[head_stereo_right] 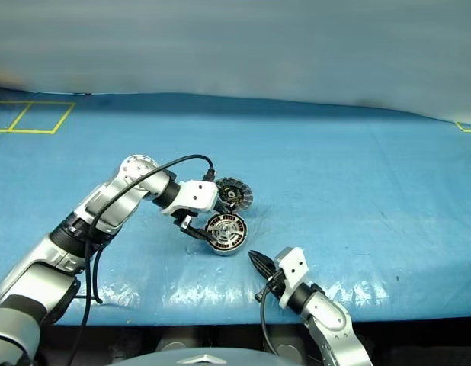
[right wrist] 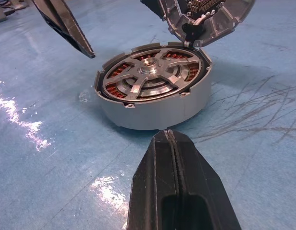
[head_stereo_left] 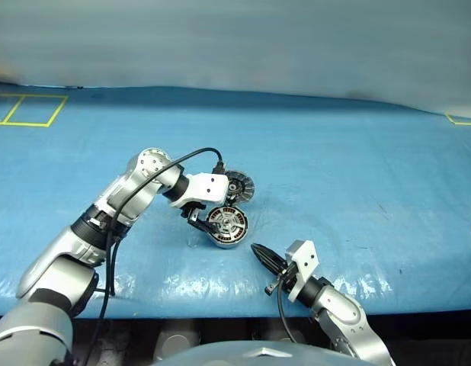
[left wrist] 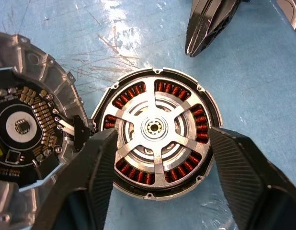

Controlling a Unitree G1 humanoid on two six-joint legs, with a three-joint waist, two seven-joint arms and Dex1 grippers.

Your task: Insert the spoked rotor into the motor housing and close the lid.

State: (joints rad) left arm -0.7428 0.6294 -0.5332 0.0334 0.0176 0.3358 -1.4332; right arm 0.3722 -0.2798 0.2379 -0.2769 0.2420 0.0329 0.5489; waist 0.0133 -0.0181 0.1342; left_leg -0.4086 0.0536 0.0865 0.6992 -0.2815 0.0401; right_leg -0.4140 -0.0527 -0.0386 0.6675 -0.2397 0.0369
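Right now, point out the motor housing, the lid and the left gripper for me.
motor housing (right wrist: 153,112): right wrist view, on its silver outer wall.
lid (left wrist: 30,127): left wrist view, on the circuit board inside the open lid.
left gripper (left wrist: 162,158): left wrist view, midway between the fingertips that straddle the housing.

Light: bright, even, from above.
Glare: white patches on the blue mat (right wrist: 23,120) beside the right gripper (right wrist: 173,143).
Shadows: soft, short, under the motor housing (right wrist: 153,103).
Blur: far background hazy.
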